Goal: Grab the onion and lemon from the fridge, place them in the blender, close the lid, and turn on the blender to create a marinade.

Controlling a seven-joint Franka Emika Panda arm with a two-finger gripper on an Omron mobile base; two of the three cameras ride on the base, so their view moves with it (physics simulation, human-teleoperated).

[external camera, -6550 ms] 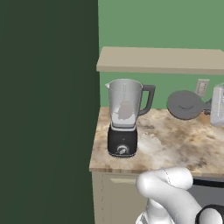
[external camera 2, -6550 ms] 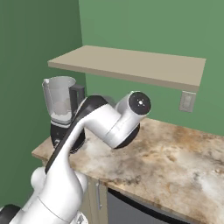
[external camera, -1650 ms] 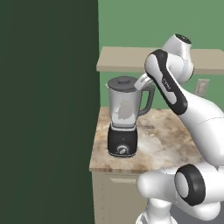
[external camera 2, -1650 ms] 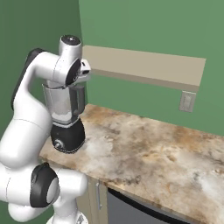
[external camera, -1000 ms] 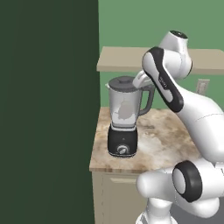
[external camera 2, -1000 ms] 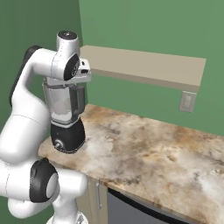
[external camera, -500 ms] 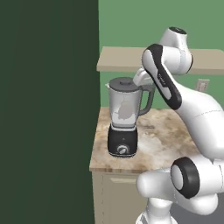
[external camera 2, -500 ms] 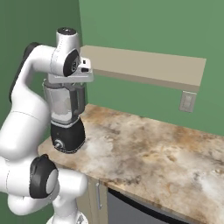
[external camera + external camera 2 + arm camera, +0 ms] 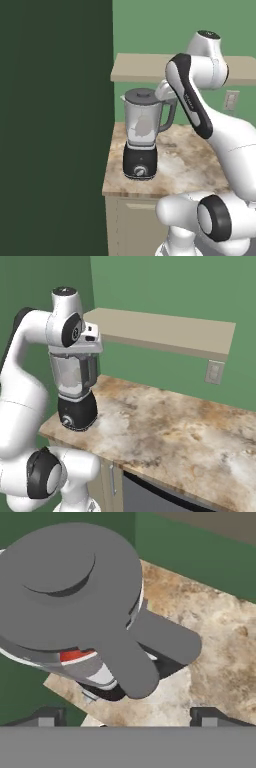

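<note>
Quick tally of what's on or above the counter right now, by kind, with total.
Clear grey blender jug on squat black base: 1
Flat round dark grey lid, on the jug's mouth: 1
Beige wall shelf: 1
White wall outlet: 1
Total: 4

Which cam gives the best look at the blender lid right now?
The hand view: the lid fills it from above, seated on the jug. The left base view shows the lid small and side-on atop the blender. In the right base view the arm covers it.
</note>
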